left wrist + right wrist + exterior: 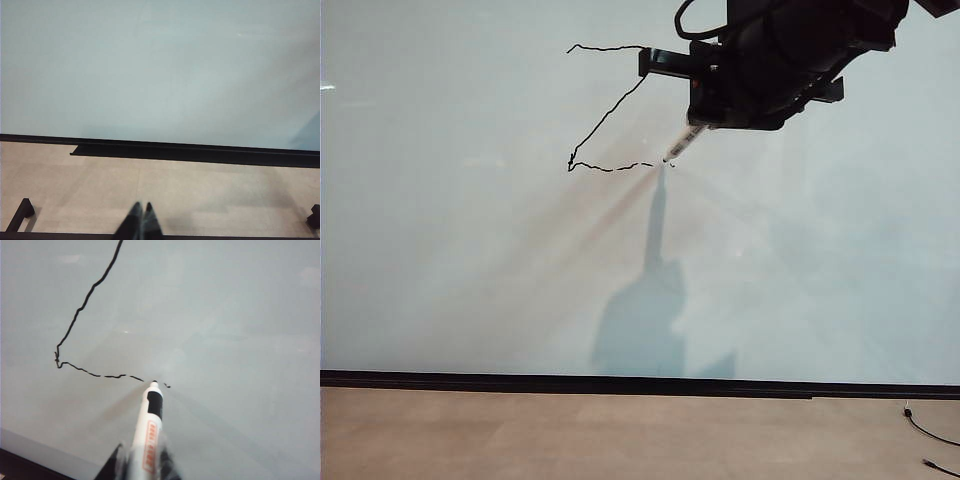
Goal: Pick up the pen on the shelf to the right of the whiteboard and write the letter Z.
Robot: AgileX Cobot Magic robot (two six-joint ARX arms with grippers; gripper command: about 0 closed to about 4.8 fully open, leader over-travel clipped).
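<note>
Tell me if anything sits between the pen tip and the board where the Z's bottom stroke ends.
Nothing visible does. The right gripper is shut on the pen, whose tip is at the whiteboard by the right end of the letter Z. The left gripper hangs shut near the floor.

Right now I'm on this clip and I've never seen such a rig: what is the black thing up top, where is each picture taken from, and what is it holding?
It is a robot with two arms, each ending in a two-finger gripper. The exterior view faces the whiteboard from off the arms. The black bulk at its top is the right arm, and its right gripper is shut on the pen, whose tip sits at the end of the broken bottom stroke of the letter Z. The right wrist view looks down that pen at the same strokes. The left wrist view shows the left gripper, shut and holding nothing, low over the beige floor, away from the board.
</note>
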